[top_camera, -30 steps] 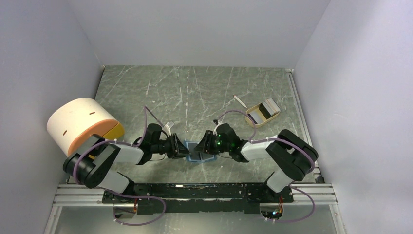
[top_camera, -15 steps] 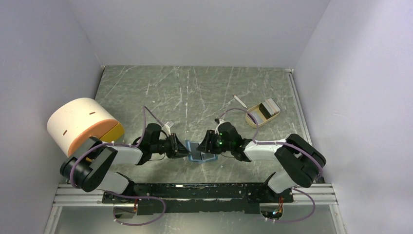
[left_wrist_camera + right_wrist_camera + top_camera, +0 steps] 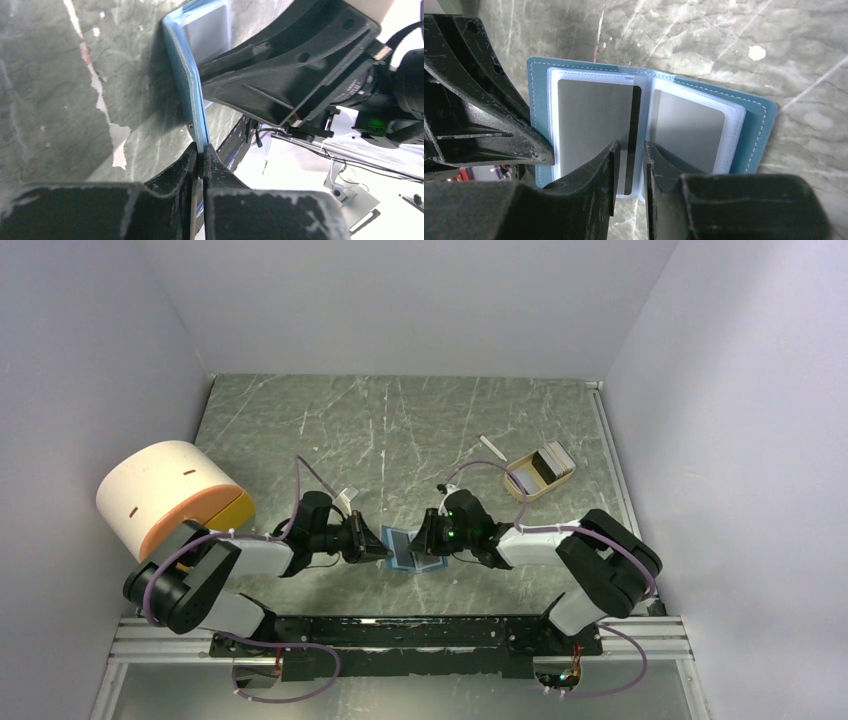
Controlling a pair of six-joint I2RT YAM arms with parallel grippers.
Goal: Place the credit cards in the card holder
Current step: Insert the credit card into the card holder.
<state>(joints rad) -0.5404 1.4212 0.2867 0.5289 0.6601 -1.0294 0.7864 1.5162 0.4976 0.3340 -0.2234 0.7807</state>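
Observation:
The teal-blue card holder [image 3: 405, 548] lies open on the table between both grippers. My left gripper [image 3: 202, 150] is shut on its left cover edge [image 3: 187, 65], which stands tilted up. In the right wrist view the holder [image 3: 754, 125] shows a grey card [image 3: 591, 125] in the left clear sleeve, a dark card strip [image 3: 635, 125] beside it, and another grey card [image 3: 686, 130] in the right sleeve. My right gripper [image 3: 629, 165] hovers over the holder's middle, by its fold, its jaws a narrow gap apart over the dark strip, gripping nothing. More credit cards [image 3: 548, 462] lie in the tan tray.
The small tan tray [image 3: 522, 483] sits at the back right, with a thin white stick [image 3: 490, 447] just left of it. A large cream and orange drum [image 3: 165, 495] stands at the left edge. The arm bases and rail [image 3: 400, 635] line the near side.
My left gripper has closed onto the holder's edge. The right jaws have narrowed, and the right arm's elbow has shifted slightly.

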